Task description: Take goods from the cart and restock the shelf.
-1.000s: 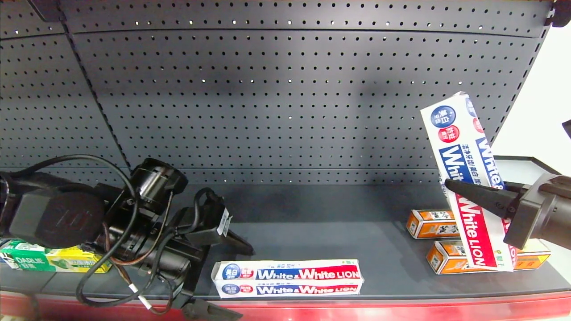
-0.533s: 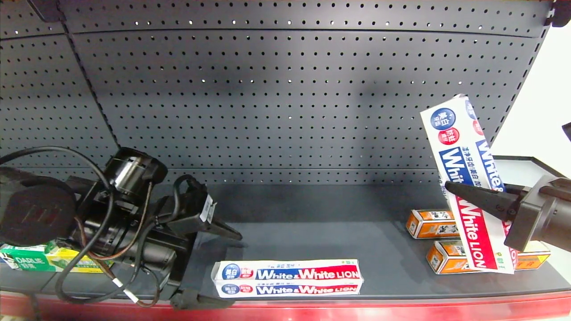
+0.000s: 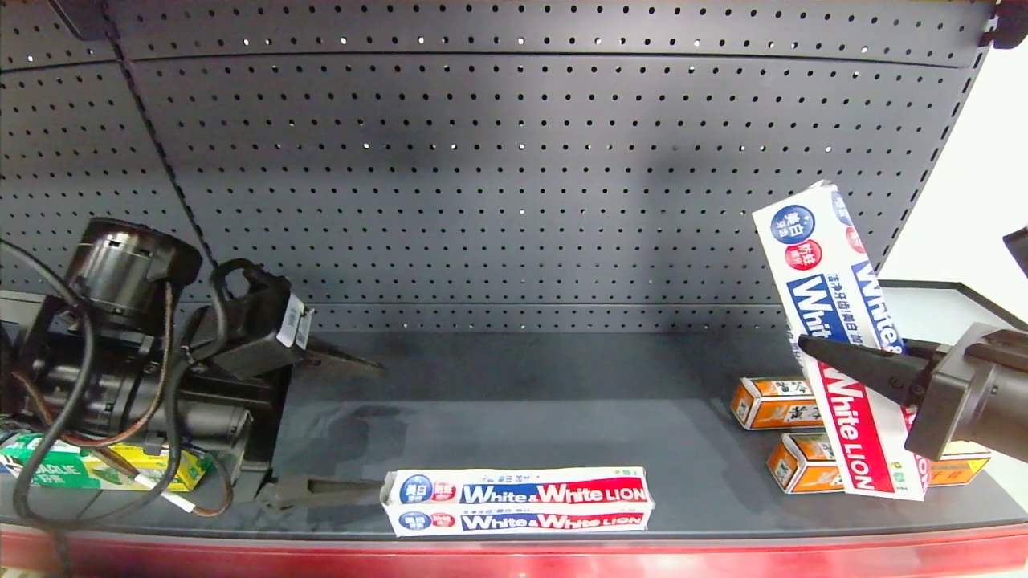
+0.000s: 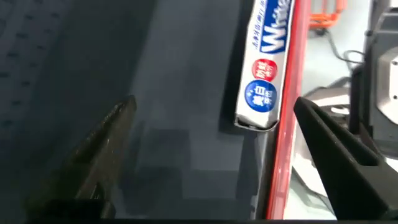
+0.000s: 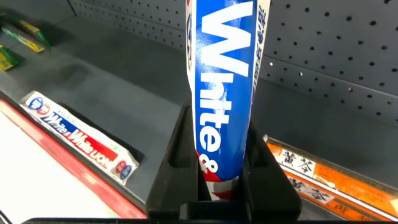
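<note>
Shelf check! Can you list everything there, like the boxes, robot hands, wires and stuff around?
Surface: dark shelf, bare in the middle.
Job's things: flat toothpaste box at front edge; held toothpaste box tilted at right.
Clutter: two orange boxes right, green box left.
Grippers: left gripper open, empty; right gripper shut on held toothpaste box.
Cables: black cables loop on left arm.
Surroundings: pegboard back wall, red front trim.

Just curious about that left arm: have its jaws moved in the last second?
Yes. The left jaws have drawn back leftward, away from the flat toothpaste box, which lies unmoved on the shelf.
</note>
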